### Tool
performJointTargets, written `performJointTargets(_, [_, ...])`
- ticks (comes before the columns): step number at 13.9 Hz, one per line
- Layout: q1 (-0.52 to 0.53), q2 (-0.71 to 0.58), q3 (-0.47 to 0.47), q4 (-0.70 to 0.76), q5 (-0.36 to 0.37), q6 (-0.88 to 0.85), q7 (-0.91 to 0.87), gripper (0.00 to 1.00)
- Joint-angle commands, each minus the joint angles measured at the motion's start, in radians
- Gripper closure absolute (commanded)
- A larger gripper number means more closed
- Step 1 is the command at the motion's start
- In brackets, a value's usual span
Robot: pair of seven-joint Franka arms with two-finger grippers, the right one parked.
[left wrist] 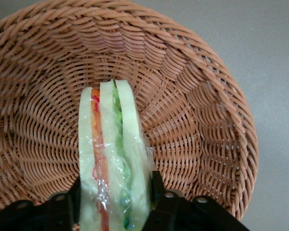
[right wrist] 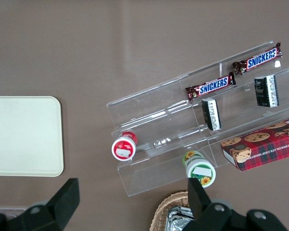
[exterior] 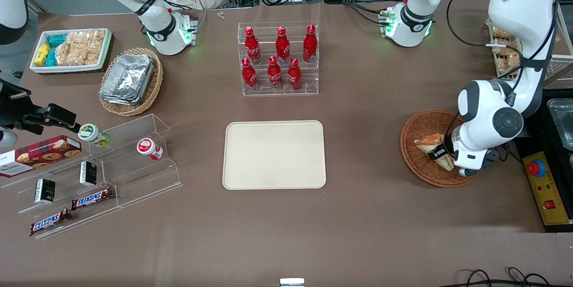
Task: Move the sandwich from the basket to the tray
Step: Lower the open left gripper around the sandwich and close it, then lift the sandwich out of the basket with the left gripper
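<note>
- The wrapped sandwich (left wrist: 113, 159) is in the reddish-brown wicker basket (exterior: 416, 161), which stands near the worktop's edge at the working arm's end. Nothing has reached the tray (exterior: 274, 154).
- The tray lies flat and bare near the middle of the worktop, well apart from the basket, with open brown worktop between them.
- My reading: the task is at its grasp stage. The reach into the basket is made; the lift, the carry to the tray and the release are all left to do.
- The claw (exterior: 441, 153) is down inside the basket, at the sandwich.
- In the wrist view one black finger (left wrist: 67, 204) sits against one outer bread slice and the other against the opposite slice, so the wedge stands on edge between them with its orange-red and green filling facing the camera.
- The fingers are narrowed to roughly the thickness of the wedge and look pressed onto its clear wrap; I judge them clamped on the sandwich, though how firmly cannot be told.
- Whether the sandwich rests on the basket floor or is already raised a little off it cannot be told from either view.
- The wrap is slick and the bread soft, so a light grip may slip during the lift and a hard one may squash the slices.
</note>
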Motion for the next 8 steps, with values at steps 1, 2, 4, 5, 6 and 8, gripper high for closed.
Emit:
performJointTargets(1, [0.004, -0.03, -0.007, 0.007, 0.025, -0.038, -0.033, 1.0])
performJointTargets(2, [0.004, -0.041, -0.008, 0.033, 0.025, -0.092, -0.029, 1.0])
performJointTargets(4, [0.004, -0.074, -0.015, 0.122, 0.024, -0.284, -0.013, 1.0])
performJointTargets(5, [0.004, -0.087, -0.016, 0.183, 0.021, -0.387, -0.008, 1.0])
performJointTargets(6, [0.002, -0.093, -0.024, 0.244, 0.018, -0.478, 0.009, 1.0])
performJointTargets(8, [0.004, -0.095, -0.045, 0.391, 0.002, -0.65, 0.058, 1.0])
